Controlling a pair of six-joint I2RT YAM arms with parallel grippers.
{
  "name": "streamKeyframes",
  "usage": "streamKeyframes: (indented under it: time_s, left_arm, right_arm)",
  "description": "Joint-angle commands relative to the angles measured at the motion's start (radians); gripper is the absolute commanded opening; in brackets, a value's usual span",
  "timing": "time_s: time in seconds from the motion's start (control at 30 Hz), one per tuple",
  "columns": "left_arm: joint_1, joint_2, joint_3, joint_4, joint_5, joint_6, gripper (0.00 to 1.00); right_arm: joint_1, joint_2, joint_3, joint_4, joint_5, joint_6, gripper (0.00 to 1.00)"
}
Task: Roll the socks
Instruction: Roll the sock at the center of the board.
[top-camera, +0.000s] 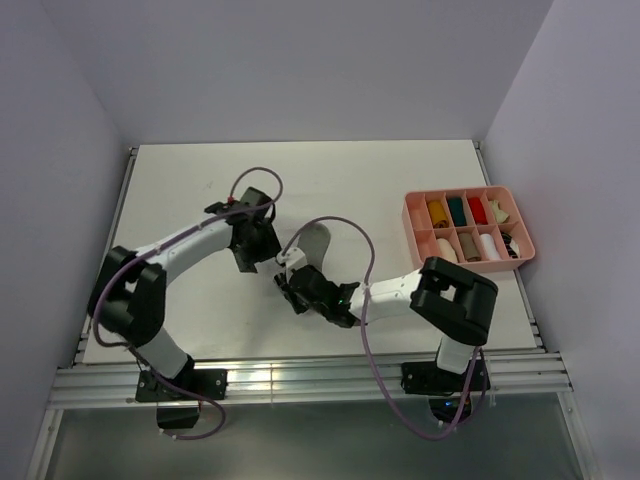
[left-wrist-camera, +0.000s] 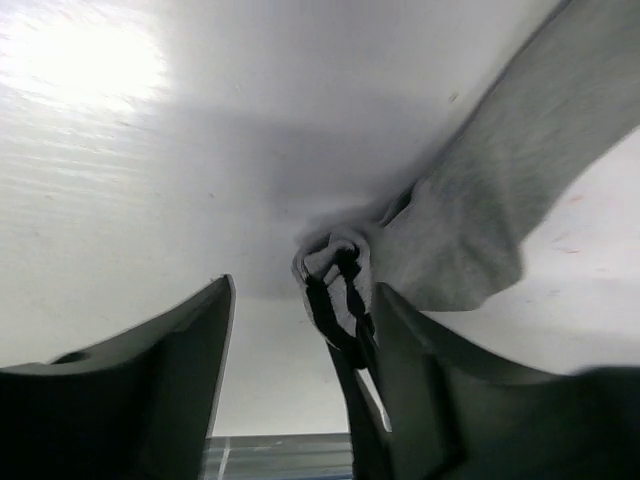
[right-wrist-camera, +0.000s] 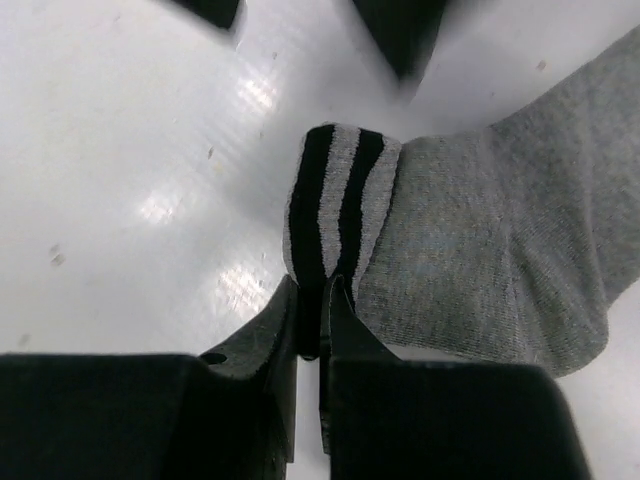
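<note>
Where grey sock (right-wrist-camera: 470, 260) lies, table (top-camera: 400, 170) white; walls (top-camera: 300, 60) lilac.

top: I look down from high at the near edge, far, whole table (top-camera: 400, 170) | both wrists: I look close onto its surface | shared: grey sock (right-wrist-camera: 480, 260) cuff

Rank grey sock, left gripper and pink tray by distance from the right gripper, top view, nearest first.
From the right gripper:
1. The grey sock: striped end pinched in that gripper.
2. The left gripper: close by, up and to the left.
3. The pink tray: far off to the right.
</note>
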Motion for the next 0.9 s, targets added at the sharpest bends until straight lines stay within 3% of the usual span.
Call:
streamKeyframes:
  time_s: [0.0,0.17,0.5,0.67,0.87]
  left_arm:
    - [0.049,-0.167,-0.064,0.134,-0.021,-0.075,0.7]
    - [0.063,-0.319,-0.19,0.279,-0.039,-0.122,0.72]
    - [0.046,-0.459,-0.527,0.531,0.139,-0.268,0.68]
    - [0.02,-0.473,-0.607,0.66,0.159,-0.31,0.68]
    - [0.002,-0.382,-0.621,0.718,0.188,-0.307,0.65]
  right_arm:
    - [-0.06,-0.068,-0.083,-0.001,-0.286,0.1,0.0]
    - [-0.19,-0.119,-0.14,0.092,-0.536,0.202,0.0]
    - [-0.37,0.006,-0.255,0.416,-0.883,0.488,0.0]
    - [-0.421,0.101,-0.293,0.566,-0.958,0.588,0.0]
    - [-0.447,0.158,-0.296,0.612,-0.989,0.63,0.0]
